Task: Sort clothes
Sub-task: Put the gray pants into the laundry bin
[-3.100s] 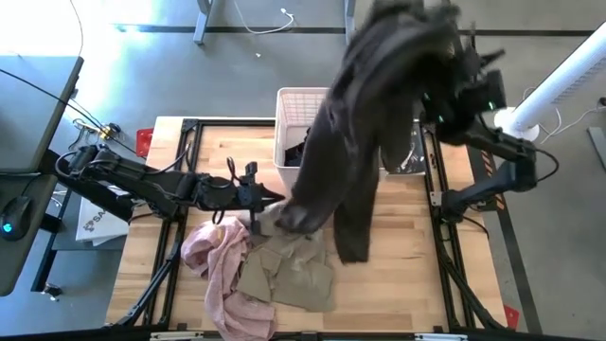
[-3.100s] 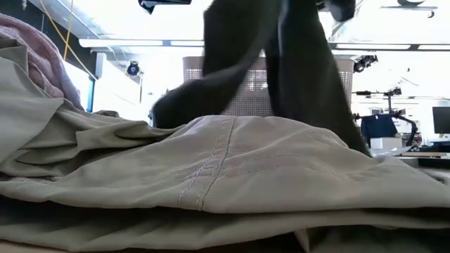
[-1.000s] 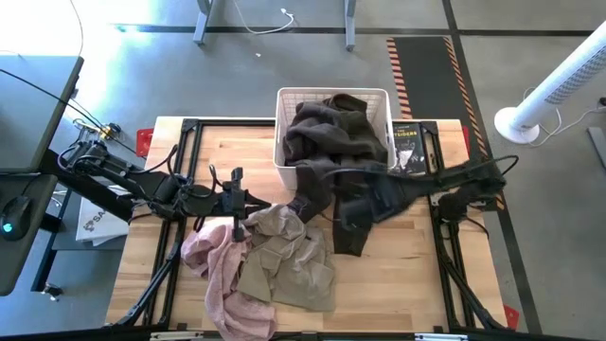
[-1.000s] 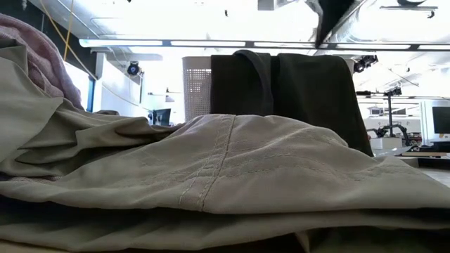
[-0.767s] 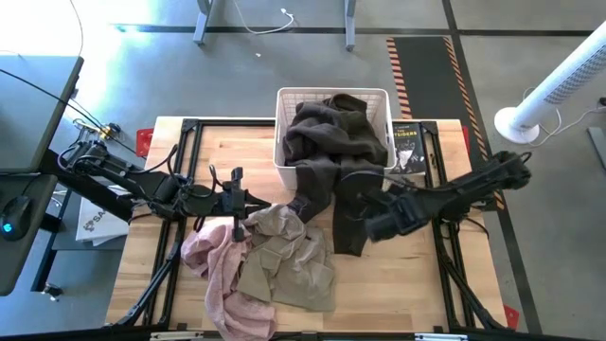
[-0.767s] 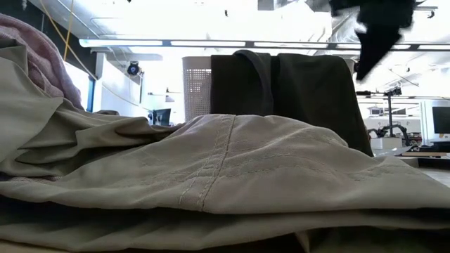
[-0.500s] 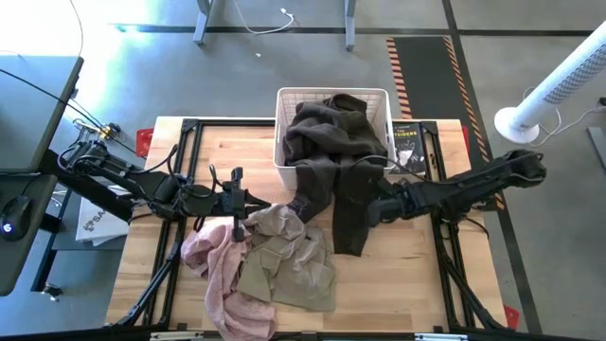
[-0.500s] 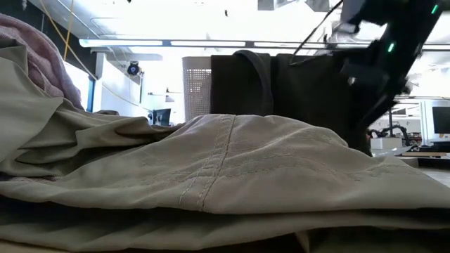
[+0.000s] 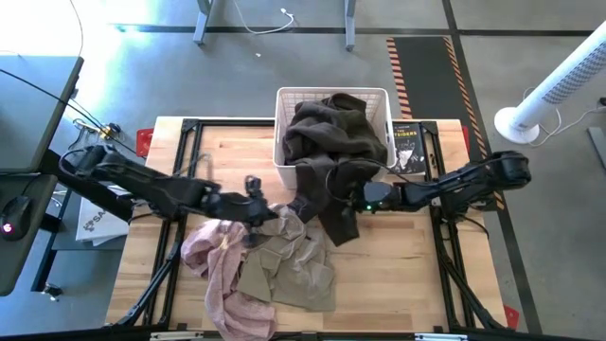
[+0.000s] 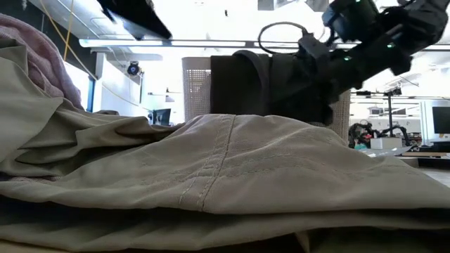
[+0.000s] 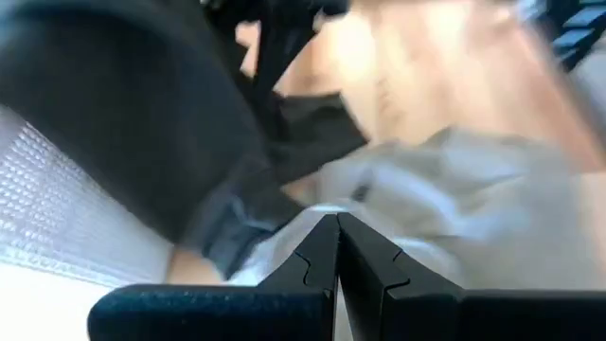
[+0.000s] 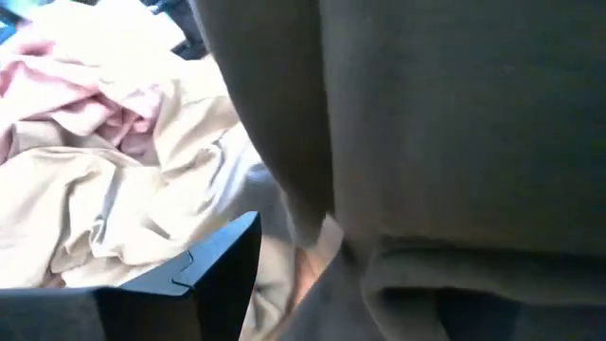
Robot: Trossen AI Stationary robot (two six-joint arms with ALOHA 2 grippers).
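A dark olive-brown garment (image 9: pixel 327 128) fills the white basket (image 9: pixel 284 99) and hangs over its near wall onto the table. My right gripper (image 9: pixel 347 205) stands open at this hanging part (image 9: pixel 336 213), reaching in from the table's right. A beige-khaki garment (image 9: pixel 289 265) and a light pink one (image 9: pixel 216 260) lie heaped on the table's near left. My left gripper (image 9: pixel 272 216) is shut and hovers at the beige garment's far end (image 11: pixel 445 180). I cannot tell whether it touches the cloth. My right gripper is open, with the dark garment's hanging part (image 12: pixel 426 161) lying in between its fingers. One finger (image 12: pixel 222 260) shows bare; the cloth hides the other. The fingers come slanting down from the table's right. The cloth's upper part stays draped over the basket's near wall.
A dark book (image 9: pixel 409 147) lies right of the basket at the table's far right. A red object (image 9: pixel 144 142) sits at the far left corner. Bare wood shows at the near right (image 9: pixel 398 275). In the low view the beige garment (image 10: pixel 211 183) fills the foreground.
My right gripper has come down and toward the table's left, rolling as it went, and has reached the dark garment's hanging part, which now sits bunched shorter. My left gripper has gone down, to the beige garment's far end.
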